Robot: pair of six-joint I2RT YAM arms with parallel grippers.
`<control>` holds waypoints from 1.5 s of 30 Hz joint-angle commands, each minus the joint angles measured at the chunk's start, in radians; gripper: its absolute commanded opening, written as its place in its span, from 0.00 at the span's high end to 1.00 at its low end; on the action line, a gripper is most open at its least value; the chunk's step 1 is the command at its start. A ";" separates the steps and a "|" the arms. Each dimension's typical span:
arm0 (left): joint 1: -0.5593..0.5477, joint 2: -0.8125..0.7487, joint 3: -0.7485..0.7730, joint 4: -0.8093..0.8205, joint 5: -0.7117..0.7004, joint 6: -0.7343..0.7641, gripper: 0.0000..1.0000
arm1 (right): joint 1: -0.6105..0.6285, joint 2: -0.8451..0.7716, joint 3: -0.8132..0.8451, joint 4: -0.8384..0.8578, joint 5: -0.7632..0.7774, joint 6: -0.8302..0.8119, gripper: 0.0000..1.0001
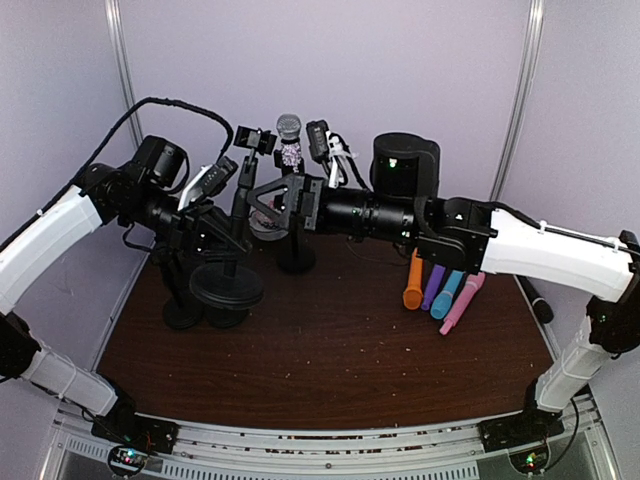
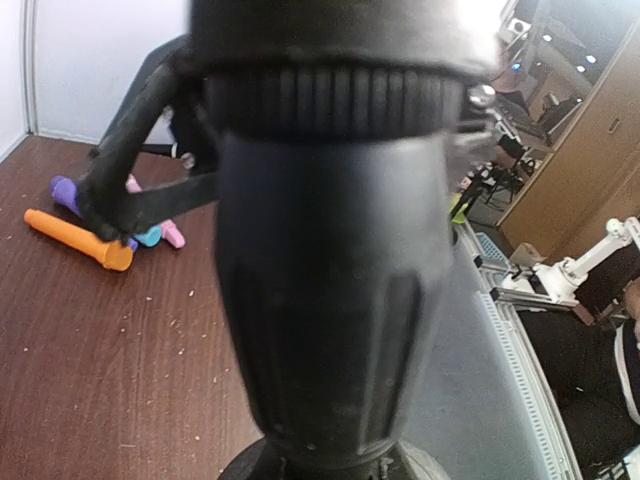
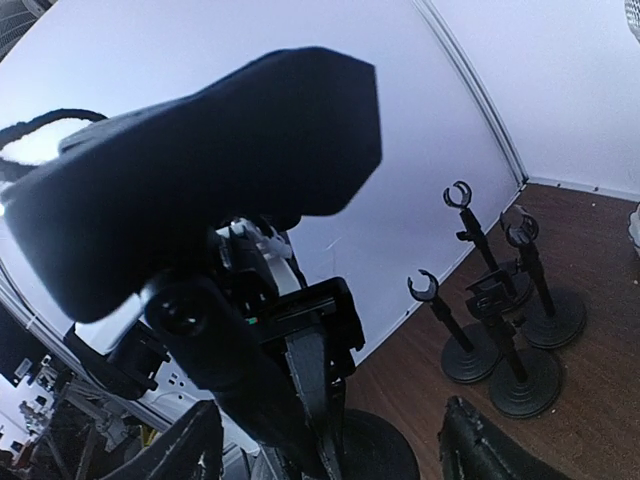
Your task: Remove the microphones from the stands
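While the left pincer [image 1: 215,178] sat clamped tight, apparently on the post of a black round-based stand [image 1: 228,287], the right pincer [image 3: 335,410] gaped wide and empty just below the silver-mesh-headed, glittery-handled microphone [image 1: 289,135], which stood upright in its clip at the back of the dark wooden bench [image 1: 330,350]. Grasping seemed the step in hand; next, those jaws needed to frame the held stand's post and close.

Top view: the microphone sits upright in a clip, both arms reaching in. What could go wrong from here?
1. The open right gripper works among crowded stands; closing on the held stand's post, it could knock one over.
2. The left gripper is shut on a stand post; if that grip slips, the stand may topple during the pull.
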 commanded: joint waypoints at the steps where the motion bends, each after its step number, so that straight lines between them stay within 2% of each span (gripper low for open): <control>1: 0.000 -0.015 0.003 0.055 -0.024 0.038 1.00 | 0.041 0.002 0.038 -0.027 0.110 -0.052 0.27; 6: 0.000 -0.018 0.012 0.055 -0.019 0.034 1.00 | 0.054 0.046 0.061 0.037 0.092 -0.049 0.34; 12: 0.000 -0.018 0.001 0.055 -0.028 0.036 1.00 | 0.062 0.098 0.096 0.070 0.080 -0.035 0.54; 13: 0.000 -0.017 0.000 0.055 -0.032 0.037 1.00 | 0.065 0.107 0.105 0.070 0.081 -0.036 0.59; 17: -0.001 -0.015 -0.007 0.055 -0.068 0.038 0.98 | 0.072 0.126 0.116 0.063 0.106 -0.049 0.90; 19: 0.002 -0.013 -0.009 0.054 -0.135 0.032 0.64 | 0.073 0.118 0.097 0.056 0.143 -0.069 1.00; 21: 0.011 -0.021 -0.019 0.049 -0.209 0.031 0.33 | 0.069 0.105 0.066 0.040 0.206 -0.108 1.00; 22: 0.020 -0.029 -0.028 0.050 -0.239 0.031 0.12 | 0.068 0.099 0.050 0.034 0.236 -0.132 1.00; 23: 0.038 -0.038 -0.035 0.050 -0.261 0.033 0.03 | 0.066 0.097 0.033 0.025 0.266 -0.159 1.00; 27: 0.125 -0.075 -0.046 0.023 -0.290 0.041 0.02 | 0.052 0.126 -0.015 0.020 0.376 -0.276 1.00; 32: 0.197 -0.113 -0.035 -0.043 -0.304 0.083 0.02 | 0.035 0.274 0.003 0.097 0.460 -0.423 1.00; 39: 0.239 -0.139 -0.040 -0.084 -0.336 0.108 0.02 | -0.012 0.496 0.158 0.183 0.600 -0.529 1.00; 45: 0.261 -0.154 -0.038 -0.086 -0.326 0.125 0.02 | -0.023 0.624 0.282 0.174 0.713 -0.563 1.00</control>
